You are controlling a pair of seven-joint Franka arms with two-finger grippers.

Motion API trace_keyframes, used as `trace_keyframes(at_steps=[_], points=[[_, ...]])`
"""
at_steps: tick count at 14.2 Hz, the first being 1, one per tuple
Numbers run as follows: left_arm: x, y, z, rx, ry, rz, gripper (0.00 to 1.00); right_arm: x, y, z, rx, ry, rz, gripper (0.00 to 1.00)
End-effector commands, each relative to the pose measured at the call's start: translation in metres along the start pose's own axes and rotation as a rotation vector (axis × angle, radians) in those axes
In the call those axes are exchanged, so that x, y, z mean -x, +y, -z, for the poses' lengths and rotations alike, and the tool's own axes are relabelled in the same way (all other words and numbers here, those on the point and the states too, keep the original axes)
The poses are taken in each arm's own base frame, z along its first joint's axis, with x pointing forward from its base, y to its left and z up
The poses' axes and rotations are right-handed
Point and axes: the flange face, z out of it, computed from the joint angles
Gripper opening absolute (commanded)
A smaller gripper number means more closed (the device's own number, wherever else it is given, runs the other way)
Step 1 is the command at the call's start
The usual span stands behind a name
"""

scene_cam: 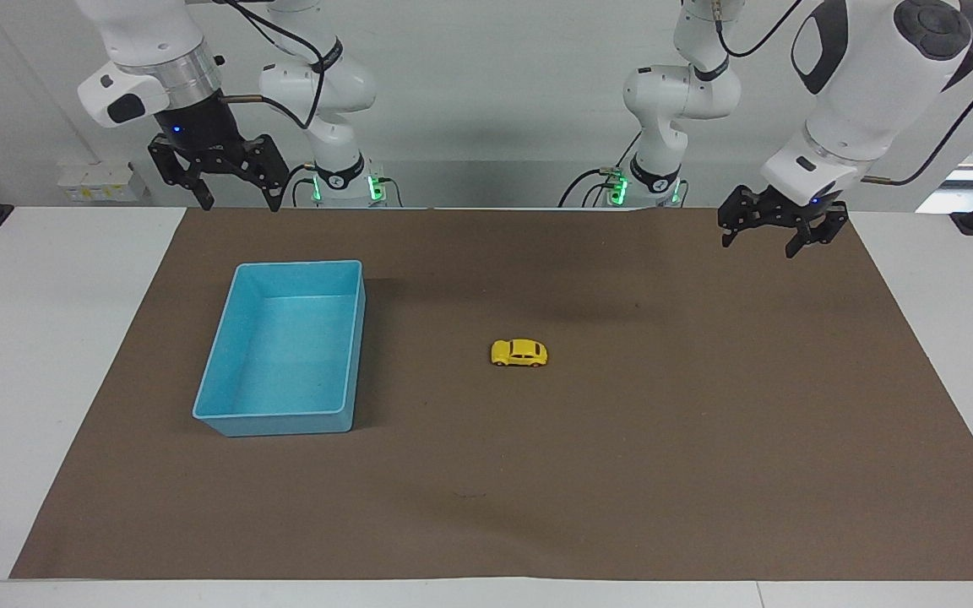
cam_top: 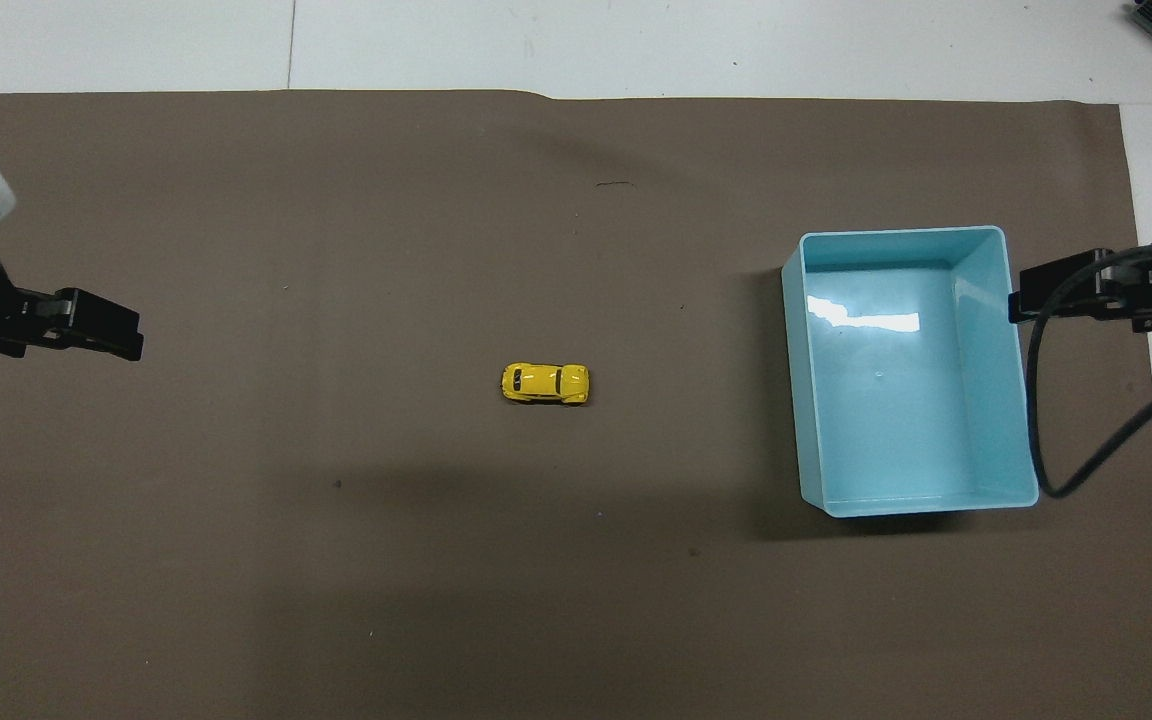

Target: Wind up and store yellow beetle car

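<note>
The yellow beetle car [scene_cam: 519, 353] stands on its wheels near the middle of the brown mat, also in the overhead view [cam_top: 545, 383]. The empty light blue bin [scene_cam: 225, 415] sits on the mat toward the right arm's end, also in the overhead view [cam_top: 998, 360]. My left gripper [scene_cam: 757, 246] hangs open in the air over the mat toward the left arm's end, well apart from the car; its tip shows in the overhead view [cam_top: 131, 342]. My right gripper [scene_cam: 239, 205] hangs open and empty, high above the mat's edge by the bin [cam_top: 1018, 298].
The brown mat [scene_cam: 622, 473] covers most of the white table [scene_cam: 47, 338]. A black cable [cam_top: 1036, 420] from the right arm hangs over the bin's wall. The arm bases [scene_cam: 343, 181] stand at the robots' edge of the table.
</note>
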Motion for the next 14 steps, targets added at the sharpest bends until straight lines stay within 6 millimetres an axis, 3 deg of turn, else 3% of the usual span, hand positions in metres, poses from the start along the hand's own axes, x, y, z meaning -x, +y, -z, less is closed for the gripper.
trace_keyframes(at_steps=[1,4,7,12,14], points=[[-0.007,0.012,0.003,-0.006,0.052,-0.235,1.00,0.006,0.003,0.005,-0.015,-0.006,-0.025,1.00],[-0.014,0.032,-0.006,-0.012,0.054,-0.360,1.00,0.006,0.003,0.005,-0.015,-0.005,-0.023,1.00],[-0.032,0.052,-0.029,-0.009,0.033,-0.543,1.00,0.006,0.003,0.005,-0.017,-0.006,-0.025,1.00],[-0.069,0.098,-0.080,-0.004,0.023,-0.779,1.00,0.006,0.002,0.005,-0.017,-0.006,-0.023,1.00],[-0.086,0.116,-0.112,0.024,0.018,-0.861,1.00,0.006,0.003,0.005,-0.015,-0.006,-0.025,1.00]])
